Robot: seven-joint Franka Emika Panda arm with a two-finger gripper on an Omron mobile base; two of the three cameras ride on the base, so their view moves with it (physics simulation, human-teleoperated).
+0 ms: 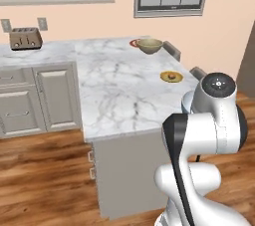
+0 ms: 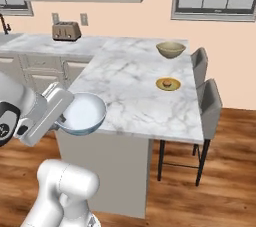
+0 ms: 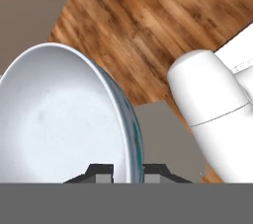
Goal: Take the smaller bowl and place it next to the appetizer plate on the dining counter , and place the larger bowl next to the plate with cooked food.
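- Jaws of the gripper (image 3: 127, 171) pinch the rim of the smaller bowl (image 2: 84, 114), one dark fingertip (image 3: 101, 171) inside the wall and the other outside it.
- Seen from the right base, that bowl hangs in the air at the near corner of the dining counter (image 2: 135, 96), off the marble, its pale inside facing up and toward the camera.
- In the hand view the bowl (image 3: 59, 119) shows a plain whitish inside and a blue mottled outer wall, with wood floor (image 3: 148, 25) behind it.
- The appetizer plate (image 2: 168, 84) lies on the counter near the far long edge, well apart from the held bowl.
- The larger bowl (image 2: 170, 49) stands farther back on the same slab.
- From the left base, a red-rimmed plate (image 1: 135, 43) peeks out just beside the larger bowl (image 1: 150, 46), touching or nearly so.
- Two grey stools (image 2: 210, 102) stand along the far edge.
- A toaster (image 2: 66, 31) sits on the back counter by the wall.
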